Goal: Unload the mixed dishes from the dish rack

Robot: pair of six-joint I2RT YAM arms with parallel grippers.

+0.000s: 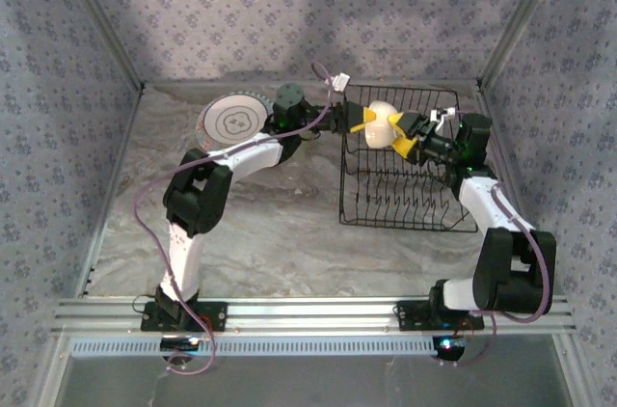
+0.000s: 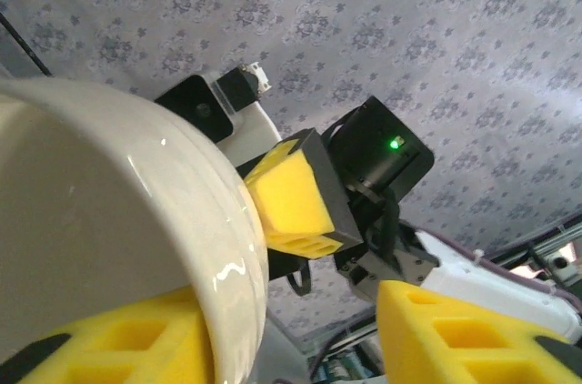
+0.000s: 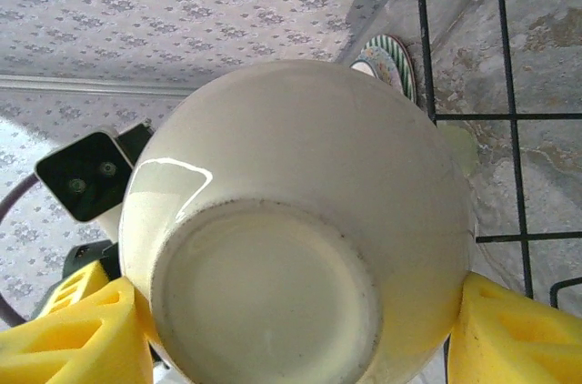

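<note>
A cream cup (image 1: 381, 122) hangs above the left end of the black wire dish rack (image 1: 405, 224). My right gripper (image 1: 401, 134) is shut on it. In the right wrist view the cup's underside (image 3: 273, 293) faces the camera between the yellow pads (image 3: 82, 338). My left gripper (image 1: 363, 122) has come in from the left. It straddles the cup's wall (image 2: 136, 220): one pad (image 2: 118, 338) lies against the cup, the other pad (image 2: 455, 338) stands apart from it, so the jaws are open. The right gripper's yellow finger (image 2: 291, 193) presses on the cup's far side.
A white plate with grey rings (image 1: 231, 121) lies on the marble table at the back left. A plate's green-edged rim (image 3: 393, 58) shows beyond the cup. Rack wires (image 3: 500, 116) run along the right side. Patterned walls close in the table.
</note>
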